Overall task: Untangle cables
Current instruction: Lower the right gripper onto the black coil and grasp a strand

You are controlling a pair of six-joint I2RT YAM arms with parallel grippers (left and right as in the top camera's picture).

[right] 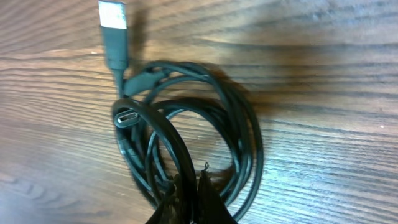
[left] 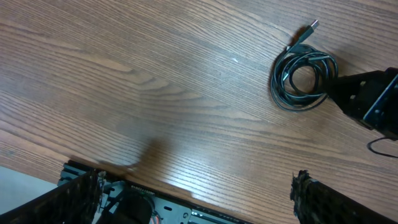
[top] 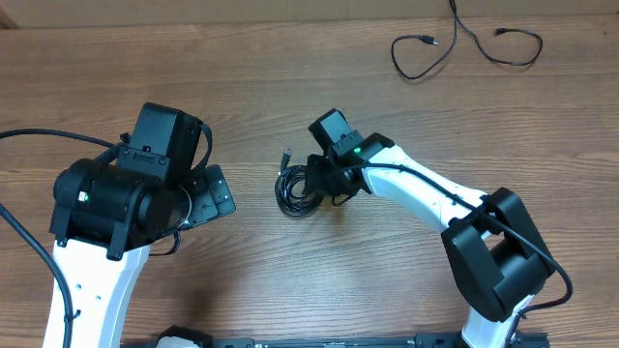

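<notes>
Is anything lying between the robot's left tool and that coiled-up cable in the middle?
Nothing visible. Only wooden table lies between the left tool and the coiled cable. The right tool pinches it from the far side, off that path.

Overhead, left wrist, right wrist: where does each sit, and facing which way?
Overhead: above the table, looking straight down; left arm, right arm and a loose cable show.
Left wrist: on the left arm, angled down at the table; open left gripper frames the bottom.
Right wrist: close above the coiled cable; right gripper pinches it.
Shared: the coiled cable, in all three.
</notes>
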